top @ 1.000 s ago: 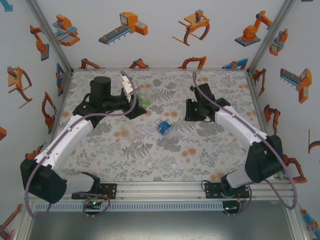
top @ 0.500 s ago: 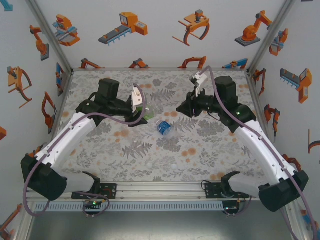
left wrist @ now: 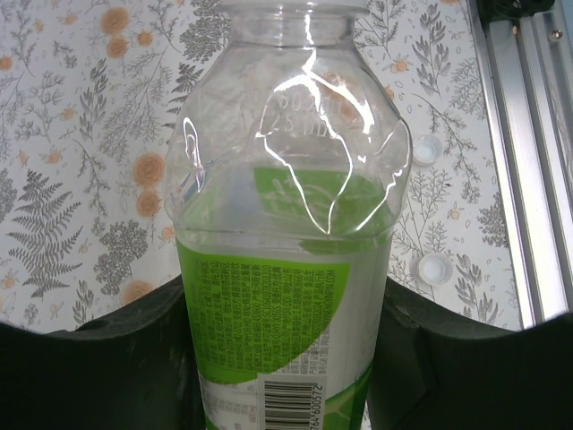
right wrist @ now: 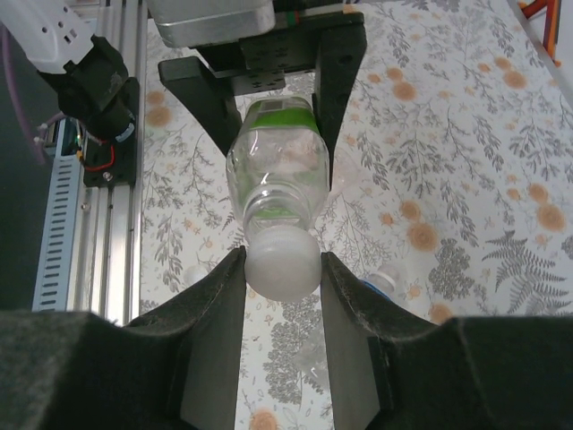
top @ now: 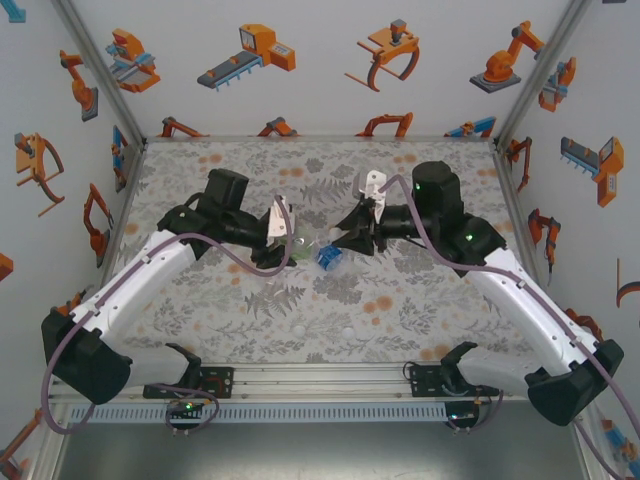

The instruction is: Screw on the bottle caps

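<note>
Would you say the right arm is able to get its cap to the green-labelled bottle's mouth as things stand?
Probably yes: the right gripper holds the white cap at the mouth of the green-labelled bottle, which the left gripper grips; nothing between them.

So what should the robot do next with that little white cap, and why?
Probably the right end effector should begin turning the white cap onto the green-labelled bottle. It pinches the cap right at the bottle's open mouth, and the left end effector grips the bottle's body, so the two look lined up for threading.
</note>
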### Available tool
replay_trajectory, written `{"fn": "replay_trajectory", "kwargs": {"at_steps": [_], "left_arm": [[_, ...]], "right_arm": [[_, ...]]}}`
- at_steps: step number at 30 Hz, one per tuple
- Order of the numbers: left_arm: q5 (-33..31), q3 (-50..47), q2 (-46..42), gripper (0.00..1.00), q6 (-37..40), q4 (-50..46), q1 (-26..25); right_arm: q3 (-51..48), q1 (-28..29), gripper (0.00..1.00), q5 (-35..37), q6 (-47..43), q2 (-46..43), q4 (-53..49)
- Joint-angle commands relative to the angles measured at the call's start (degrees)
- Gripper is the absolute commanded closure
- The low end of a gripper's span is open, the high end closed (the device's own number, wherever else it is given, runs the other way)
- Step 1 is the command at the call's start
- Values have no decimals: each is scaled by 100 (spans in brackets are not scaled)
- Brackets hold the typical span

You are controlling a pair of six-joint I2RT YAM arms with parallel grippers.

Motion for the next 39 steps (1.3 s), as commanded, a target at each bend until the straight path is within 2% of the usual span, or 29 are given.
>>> {"fn": "replay_trajectory", "kwargs": {"at_steps": [1,19,32,39], "left_arm": [[287,35,-81,100,417,-266,-65],[349,92,-53,100,326,-271,-101],[452,146,-7,100,168,-274,-100],[749,347,153,100,281,-631,-100]], "right_arm": [[176,105,83,-112,-364,-10,1],[343,377,85,-298,-825,185,-618],[422,642,89,153,-1016,255,-572],[418,697,91,238,-1215,279,-653]]}}
